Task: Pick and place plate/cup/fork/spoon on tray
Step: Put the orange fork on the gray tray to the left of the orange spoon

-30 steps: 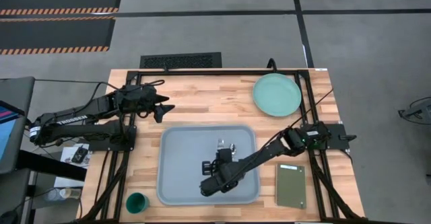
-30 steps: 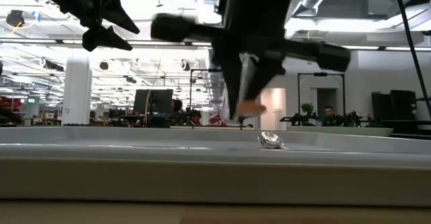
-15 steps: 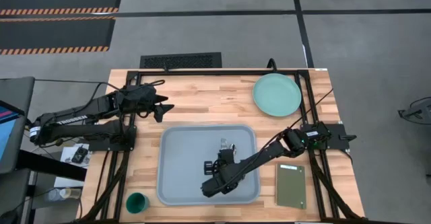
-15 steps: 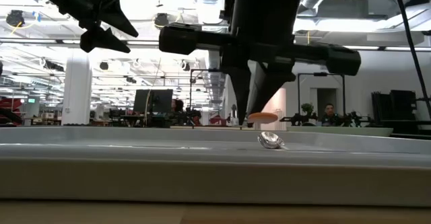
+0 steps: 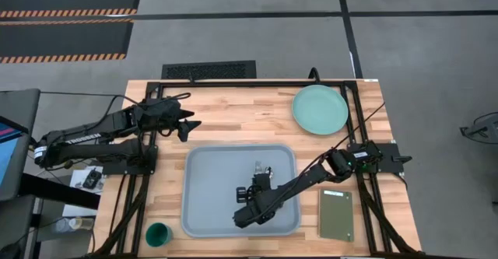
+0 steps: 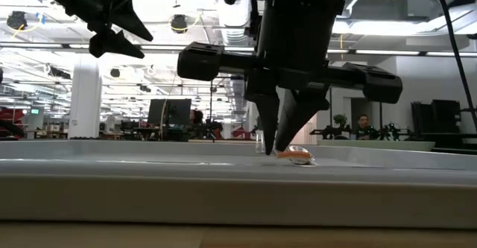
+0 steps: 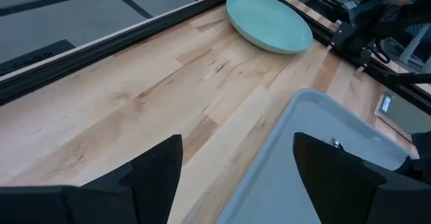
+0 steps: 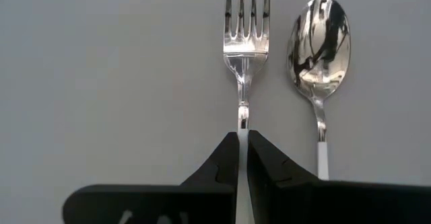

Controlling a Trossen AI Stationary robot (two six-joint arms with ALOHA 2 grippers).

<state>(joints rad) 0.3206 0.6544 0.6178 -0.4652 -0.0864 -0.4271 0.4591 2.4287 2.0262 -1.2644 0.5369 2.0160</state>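
Your right gripper (image 8: 242, 150) is low over the tray (image 5: 206, 173), its fingers (image 8: 222, 163) pinched on the fork (image 8: 246, 29) handle, with only a thin gap showing the handle between them. The tines project straight ahead of the fingertips. The spoon (image 8: 318, 42) lies just beside the fork, outboard of one finger and parallel to it, apart from the tines.

Judged from the low view, the fork is at or nearly at the tray floor. Risks from here:

- Opening the fingers wide may knock the spoon handle, which sits close to the finger's outer face.
- Releasing before the fork rests flat may let it bounce or roll onto the spoon.
- Lifting away with the handle stuck to a pad may drag the fork.

Your left gripper (image 7: 236, 177) hangs above bare table, fingers apart and empty, with the plate (image 7: 269, 21) well ahead of them. The cup (image 5: 158, 233) sits off the tray.
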